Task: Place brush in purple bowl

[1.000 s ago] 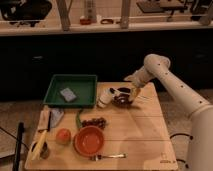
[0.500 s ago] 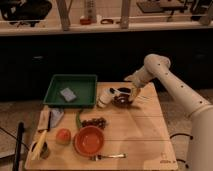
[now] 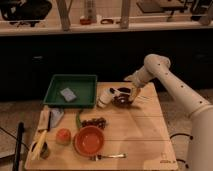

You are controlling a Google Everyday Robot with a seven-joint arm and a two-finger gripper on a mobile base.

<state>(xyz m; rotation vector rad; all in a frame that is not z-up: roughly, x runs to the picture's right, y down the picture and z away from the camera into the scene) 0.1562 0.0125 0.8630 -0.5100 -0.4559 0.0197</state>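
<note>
Brush [image 3: 104,97] – lies on the wooden surface [image 3: 135,135] just left of the purple bowl [image 3: 120,103], outside it, in the same place as half a second ago. Its long axis runs diagonally, from front-left to back-right, with the far end toward the bowl; that end bears the dark piece. The bowl has not shifted either.

Hand [image 3: 131,94] – it hangs at the bowl's right rim, low over it, in the same pose as before. Whether it is spread or pressed together cannot be told. The white arm [image 3: 170,85] reaches in from the right edge, bent at a high elbow.

Surface – a light table. At back left stands a green tray [image 3: 72,77] holding a grey-blue sponge [image 3: 66,94]. In front lie a dark cluster of grapes [image 3: 94,121], an orange-red bowl [image 3: 90,129], a round orange fruit [image 3: 63,136] and a fork [image 3: 107,156].

Room – dark cabinet fronts run behind the table under a pale counter [image 3: 100,27].
</note>
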